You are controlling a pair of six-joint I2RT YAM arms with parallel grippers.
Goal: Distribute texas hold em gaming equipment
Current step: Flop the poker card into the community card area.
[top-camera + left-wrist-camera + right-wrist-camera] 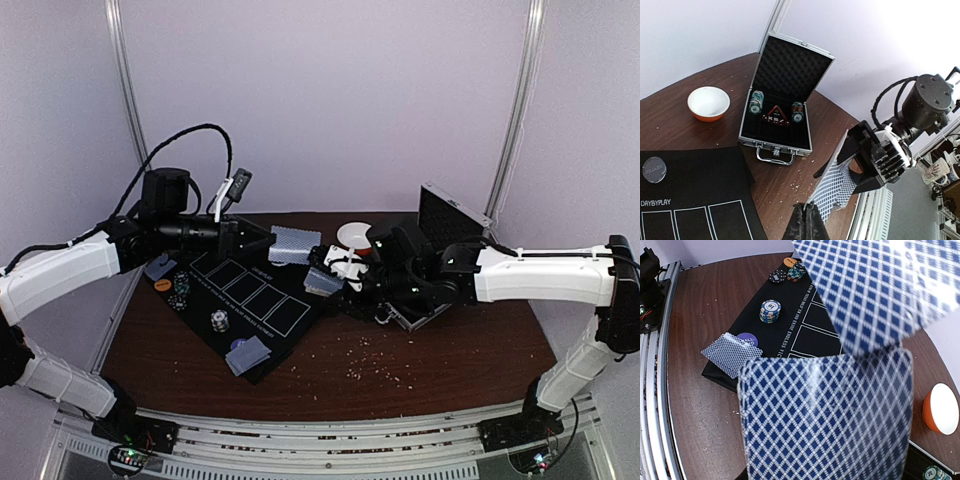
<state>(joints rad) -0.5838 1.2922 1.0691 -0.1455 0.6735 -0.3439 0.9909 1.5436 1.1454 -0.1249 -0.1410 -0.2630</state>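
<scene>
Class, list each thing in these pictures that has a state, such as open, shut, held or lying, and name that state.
left pincer, shut on left cards
right pincer, shut on right cards
silver case, open, lid raised
white bowl, upright, empty
chip stack, standing on black mat
loose cards, face down across mat's edge

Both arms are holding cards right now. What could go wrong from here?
1. The left hand and right hand, each shut on blue diamond-backed playing cards, are close together in mid-air; they could clash and knock cards loose.
2. The right hand's cards fill its wrist view, so placement may be blind.
3. A low sweep could topple the striped chip stack on the black felt mat.
</scene>
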